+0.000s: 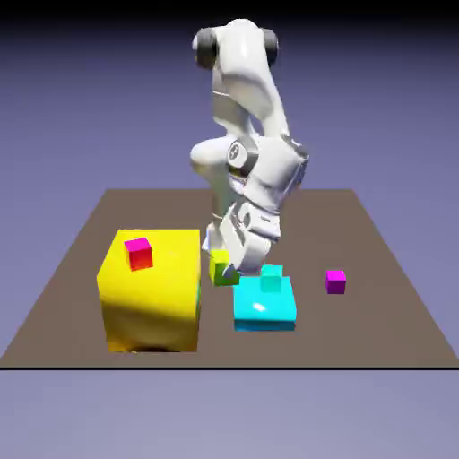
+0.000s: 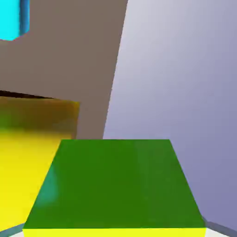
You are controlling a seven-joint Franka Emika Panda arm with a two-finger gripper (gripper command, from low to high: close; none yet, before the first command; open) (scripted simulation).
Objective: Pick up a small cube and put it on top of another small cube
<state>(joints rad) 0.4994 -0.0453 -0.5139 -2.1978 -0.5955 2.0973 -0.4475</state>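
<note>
"Pinching the small yellow-green cube, the gripper has its jaws closed against two opposite sides. Hand view: the cube fills the lower middle, a dark green face above a thin bright yellow strip, with a sliver of fingertip at either side."

"Noted. Position of the cube in the exterior view?"

"Under the hand, between the big yellow block on the exterior view's left and the flat cyan block on the right. The hand partly covers it. Whether its underside touches the table, I cannot tell."

"Orientation of the hand?"

"Tilted. In the exterior view it leans; in the hand view the table's edge runs steeply across the frame, with the blue-violet backdrop to the right of it."

"Other specimens?"

"Three small cubes. Red-pink cube: on top of the big yellow block. Teal cube: on the flat cyan block, toward its back edge. Purple-magenta cube: on the table, apart from the cyan block, at the exterior view's right."

"Anything else at the hand view's margins?"

"Part of a cyan shape, top left corner; a large yellow surface, left side, partly behind the held cube."
</note>
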